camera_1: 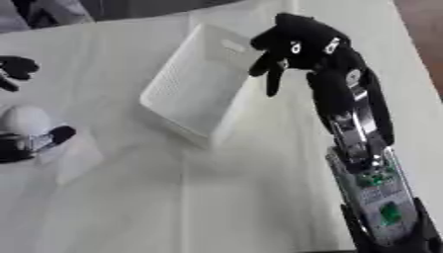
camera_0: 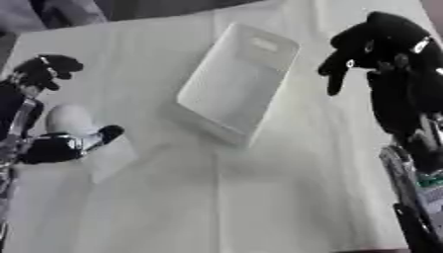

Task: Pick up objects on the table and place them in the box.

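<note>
1. The counter [camera_0: 259, 197] is covered by a white cloth with faint creases; it lies askew in both views, its far edge running up toward the right.
2. Beyond the far edge a dark strip of the room shows, with something grey and blurred at the upper left corner. In the right eye view a brown strip shows at the upper right.
3. The box [camera_0: 235, 84] is a white, shallow, rectangular tray with rounded corners. It sits near the middle of the counter, turned at an angle, one short end toward the far edge. A pale oblong patch shows near its far end; what it is cannot be made out. Nothing else can be made out in the box.
4. A small pale, rounded object [camera_0: 71, 118] sits at the left side of the counter, well apart from the box. Its detail is too blurred to name.
5. The left hand [camera_0: 65, 146] is around this object: one black finger reaches past its near side, and further fingers curl above it at the far left edge. Whether it truly clasps the object cannot be told.
6. The right hand [camera_1: 298, 42] hangs above the counter just beside the box's far right corner, fingers loosely spread and drooping, holding nothing. Its black and silver arm runs down to the lower right.
</note>
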Motion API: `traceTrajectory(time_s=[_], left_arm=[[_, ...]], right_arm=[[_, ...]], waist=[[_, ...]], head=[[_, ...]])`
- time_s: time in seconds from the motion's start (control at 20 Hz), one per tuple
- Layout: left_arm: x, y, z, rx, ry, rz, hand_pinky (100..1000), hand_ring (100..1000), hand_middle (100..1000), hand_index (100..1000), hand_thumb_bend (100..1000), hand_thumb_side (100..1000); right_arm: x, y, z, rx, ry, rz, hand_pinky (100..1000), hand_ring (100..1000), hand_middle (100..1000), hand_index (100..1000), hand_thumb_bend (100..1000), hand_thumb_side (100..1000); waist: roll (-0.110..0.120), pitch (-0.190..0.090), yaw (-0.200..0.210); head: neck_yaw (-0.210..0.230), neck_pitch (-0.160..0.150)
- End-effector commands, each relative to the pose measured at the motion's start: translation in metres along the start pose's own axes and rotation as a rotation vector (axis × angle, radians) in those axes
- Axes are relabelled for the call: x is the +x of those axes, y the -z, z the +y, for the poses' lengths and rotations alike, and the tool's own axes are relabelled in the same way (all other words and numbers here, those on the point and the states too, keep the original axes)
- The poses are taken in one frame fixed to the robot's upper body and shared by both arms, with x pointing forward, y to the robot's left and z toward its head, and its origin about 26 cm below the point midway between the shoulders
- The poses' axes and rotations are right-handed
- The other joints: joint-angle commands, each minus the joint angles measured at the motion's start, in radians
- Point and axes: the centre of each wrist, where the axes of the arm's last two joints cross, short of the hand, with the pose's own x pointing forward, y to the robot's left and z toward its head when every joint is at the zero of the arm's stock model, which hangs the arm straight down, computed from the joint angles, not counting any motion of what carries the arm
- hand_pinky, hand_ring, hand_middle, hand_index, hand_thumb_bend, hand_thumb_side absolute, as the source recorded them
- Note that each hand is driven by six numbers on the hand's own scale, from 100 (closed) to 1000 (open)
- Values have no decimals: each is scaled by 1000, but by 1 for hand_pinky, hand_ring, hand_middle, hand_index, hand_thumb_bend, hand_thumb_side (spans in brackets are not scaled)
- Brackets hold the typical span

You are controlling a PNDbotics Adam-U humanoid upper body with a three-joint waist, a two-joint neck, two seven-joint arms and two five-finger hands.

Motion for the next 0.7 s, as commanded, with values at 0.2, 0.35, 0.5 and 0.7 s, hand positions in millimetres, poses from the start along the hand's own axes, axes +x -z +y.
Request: traceTrajectory(time_s=[0.2, 0.35, 0.5, 0.7], left_arm=[[0, -4, -9, -50, -6, 14, 536, 662, 717, 773, 940, 755], [0, -6, -16, -70, -20, 13, 536, 660, 707, 764, 915, 757], [-1, -9, -22, -79, -34, 15, 529, 650, 696, 754, 869, 778], [-2, -12, -28, -84, -46, 17, 514, 633, 674, 744, 830, 785]], right_arm=[[4, 6, -3, -1, -10, -28, 303, 547, 688, 899, 100, 1000], [4, 6, -3, 0, -8, -26, 302, 545, 686, 900, 100, 1000], [4, 6, -3, 0, -8, -25, 301, 544, 685, 901, 100, 1000], [4, 5, -3, 1, -6, -23, 300, 543, 684, 900, 100, 1000]], waist=[[-3, -9, -2], [-1, -8, -3], [0, -7, -4], [3, -7, -4]], head=[[8, -7], [8, -7], [8, -7], [8, -7]])
